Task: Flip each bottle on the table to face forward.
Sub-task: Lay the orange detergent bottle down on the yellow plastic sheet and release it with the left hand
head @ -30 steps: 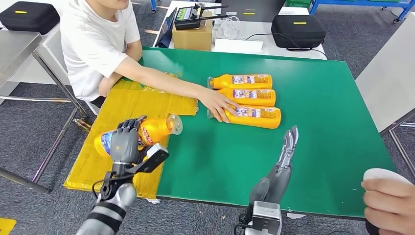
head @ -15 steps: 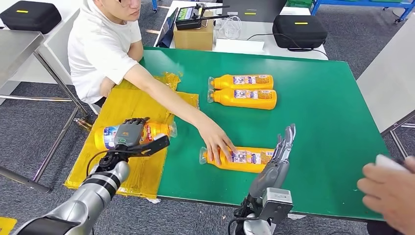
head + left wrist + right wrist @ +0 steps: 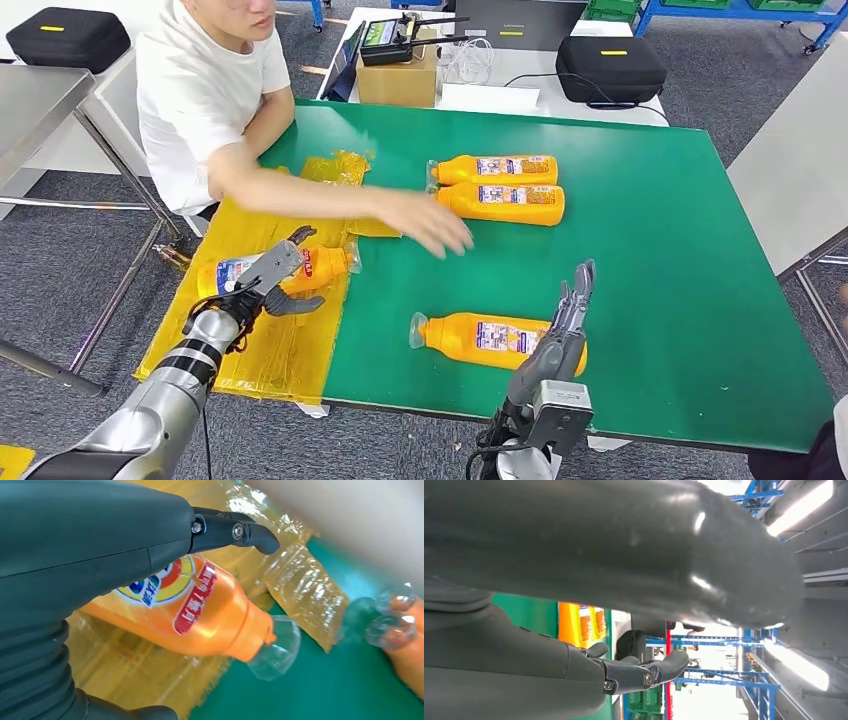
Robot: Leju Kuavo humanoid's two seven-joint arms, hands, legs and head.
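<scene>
The person's hand (image 3: pixel 425 222) has withdrawn, leaving a bottle (image 3: pixel 490 340) on the tabletop (image 3: pixel 680 250) beside the released right hand (image 3: pixel 562 335); it awaits flipping. The left hand (image 3: pixel 268 283), fingers loosened, rests on another bottle (image 3: pixel 322 268).

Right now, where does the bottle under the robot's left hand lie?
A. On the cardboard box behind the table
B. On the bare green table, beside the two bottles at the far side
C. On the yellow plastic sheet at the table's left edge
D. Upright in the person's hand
C. The bottle lies on its side on the yellow plastic sheet, with the left hand over it and its clear cap toward the green table.
</scene>
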